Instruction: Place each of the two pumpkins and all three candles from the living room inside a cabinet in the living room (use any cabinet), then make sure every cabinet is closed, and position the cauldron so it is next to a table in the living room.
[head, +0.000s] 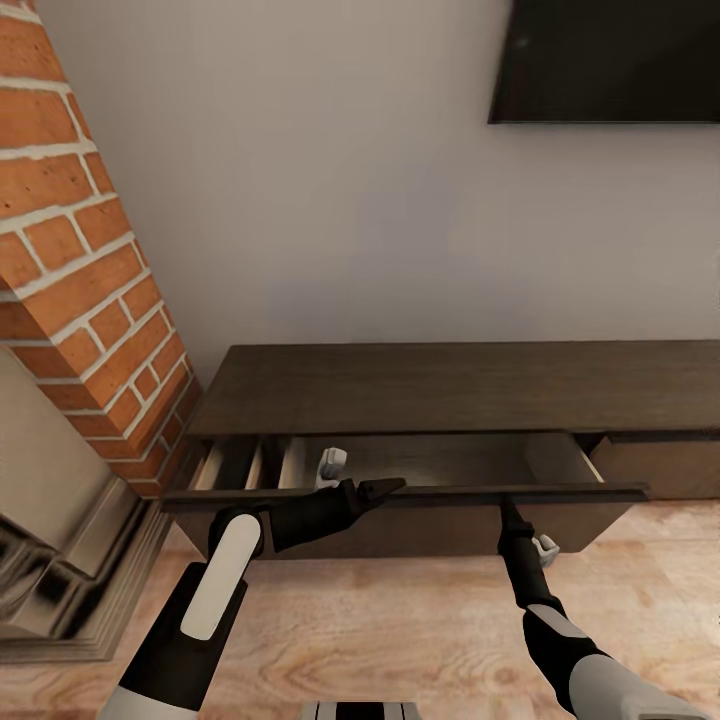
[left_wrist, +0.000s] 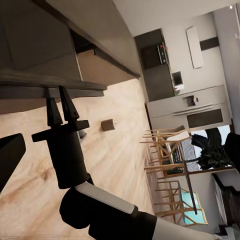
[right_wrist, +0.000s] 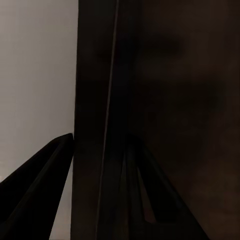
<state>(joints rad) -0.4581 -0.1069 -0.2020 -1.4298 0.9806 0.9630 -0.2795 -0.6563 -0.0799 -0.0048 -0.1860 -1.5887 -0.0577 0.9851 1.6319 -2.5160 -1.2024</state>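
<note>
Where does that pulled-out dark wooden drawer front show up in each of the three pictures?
Head view: the dark-brown flat wooden drawer front spans the lower middle.
Left wrist view: it is at the upper left.
Right wrist view: it is the dark upright band near centre.
Shared landmark: the black right gripper on its top edge.

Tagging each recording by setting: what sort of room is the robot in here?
Likely a living room in an open-plan home: a low dark media cabinet with a drawer pulled out, a wall-mounted TV above it and a brick fireplace beside it. The left wrist view shows dining chairs and kitchen units beyond.
</note>
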